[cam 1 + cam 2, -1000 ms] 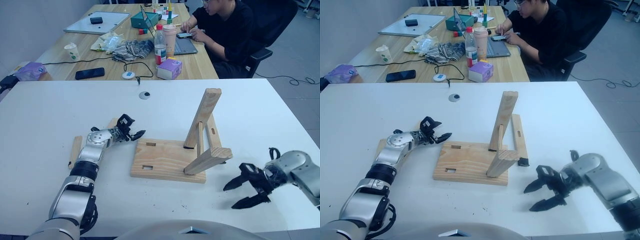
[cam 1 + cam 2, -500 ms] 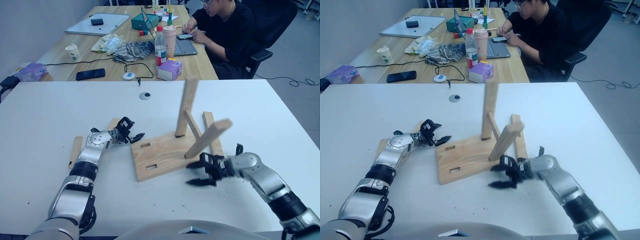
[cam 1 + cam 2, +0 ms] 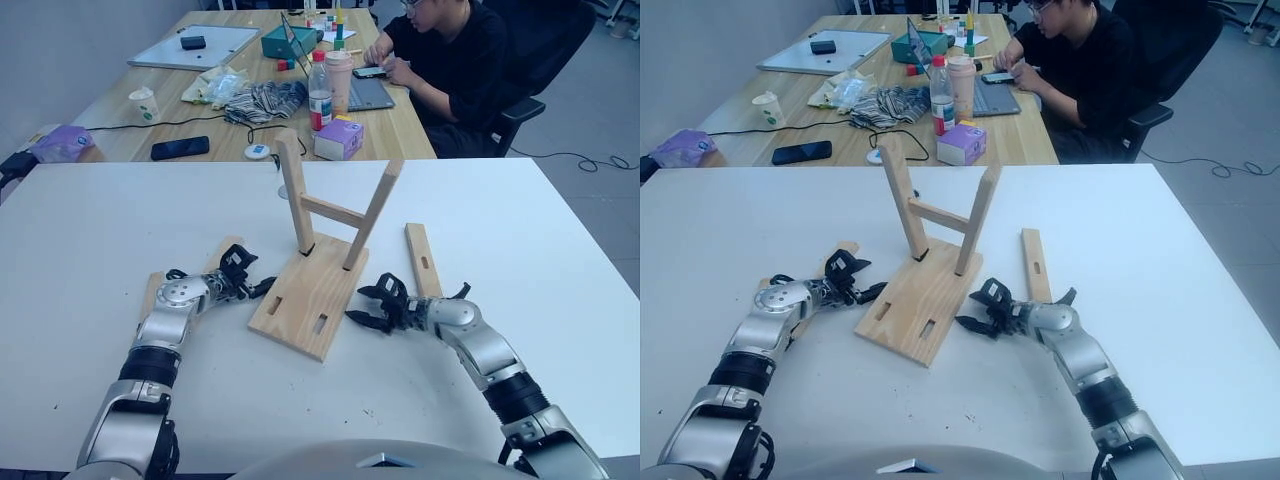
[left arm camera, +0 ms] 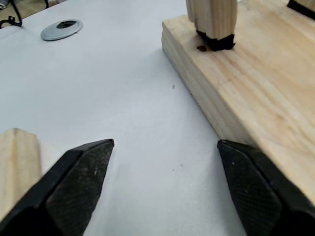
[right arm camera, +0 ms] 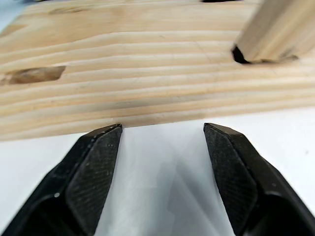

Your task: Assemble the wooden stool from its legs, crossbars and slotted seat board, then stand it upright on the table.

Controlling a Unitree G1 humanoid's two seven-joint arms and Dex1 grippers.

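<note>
**Op:** Status on the stool? How far along?

**Me:** Abt halfway, I'm judging. The seat board (image 3: 305, 300) is lying flat on the white table (image 3: 90, 230), centre of the head view. Two legs (image 3: 295, 195) are standing up out of its far end, w/ a crossbar (image 3: 333, 211) joining them. Two slots (image 3: 320, 323) at the near end are sitting bare. So I'm reckoning two more legs are waiting to go in, prob w/ a crossbar as well. After that comes the flip upright.

**Op:** Spare parts?

**Me:** A slotted stick (image 3: 421, 260) is lying right of centre, just beyond my right gripper (image 3: 368, 302). A short stick (image 3: 151, 296) is lying left of centre beside my left gripper (image 3: 250, 283). A second stick (image 3: 222, 248) is poking out just behind that gripper. I can't tell leg vs crossbar from here.

**Op:** Jaws?

**Me:** Left ones are spreading wide and gripping nothing, w/ bare table showing between them. In the left wrist view one fingertip (image 4: 246, 182) is sitting just beside the board's side face, and I can't say if it's touching. The other is sitting near a stick's end. Right ones are only part open, also empty. Both tips are pointing at the board's long edge, right up close. One looks like it's brushing the wood, but I'm not sure.
</note>
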